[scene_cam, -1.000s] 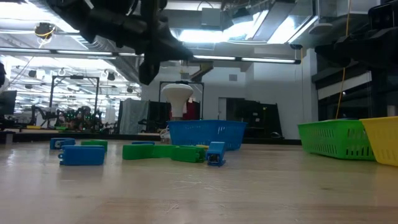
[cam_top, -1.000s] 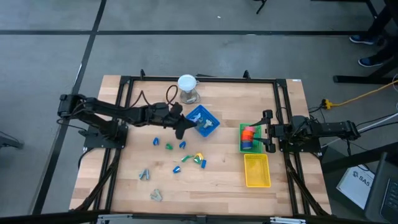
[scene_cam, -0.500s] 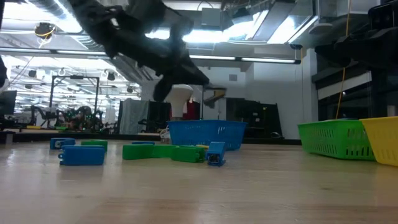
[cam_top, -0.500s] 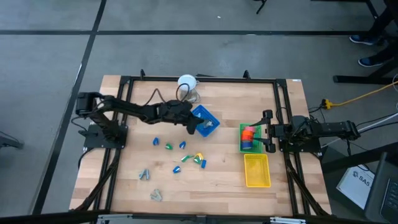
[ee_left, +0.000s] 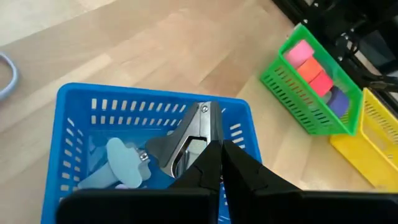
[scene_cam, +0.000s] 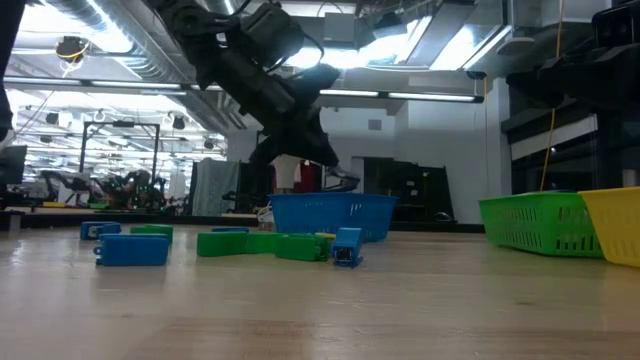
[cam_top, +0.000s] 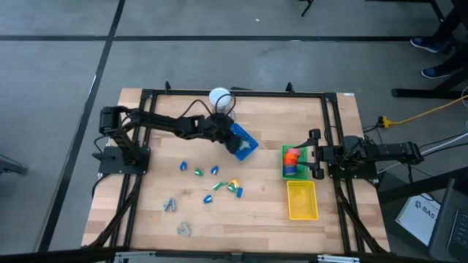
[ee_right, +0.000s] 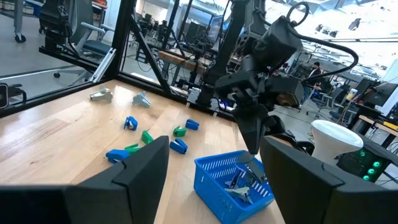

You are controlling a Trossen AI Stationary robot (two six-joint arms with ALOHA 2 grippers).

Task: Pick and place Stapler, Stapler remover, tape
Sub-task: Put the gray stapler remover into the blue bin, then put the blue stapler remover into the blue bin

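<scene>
Wooden planks make up your table [cam_top: 256, 219], framed by a black rail and standing on a grey floor.

Start at your left. Two grey staple removers [cam_top: 175, 218] lie near the table's near-left corner, well apart from everything else. Further right you have a loose scatter of small blue, green and yellow staplers [cam_top: 216, 183] across the middle of the table.

Your left arm reaches from the left edge across the far half of the table. Its left gripper [ee_left: 219, 163] hangs over the blue basket [cam_top: 243, 142], fingers pressed together. In the left wrist view a grey metal claw [ee_left: 189, 140] sits right at the fingertips above the basket's floor; you cannot tell from here whether the tips pinch it or only cover it. More grey pieces lie inside that basket. Just beyond the basket, at the far edge, stands a white round object [cam_top: 219, 97] on a clear base.

Move right and you reach the green basket [cam_top: 286, 162], which holds the tape [cam_top: 293, 155]: chunky red, orange and pink pieces, with a purple piece beside them. Touching its near side is the yellow basket [cam_top: 302, 200].

Your right arm waits at the table's right edge, with the right gripper [cam_top: 314, 155] partly open over the green basket, gripping nothing.
</scene>
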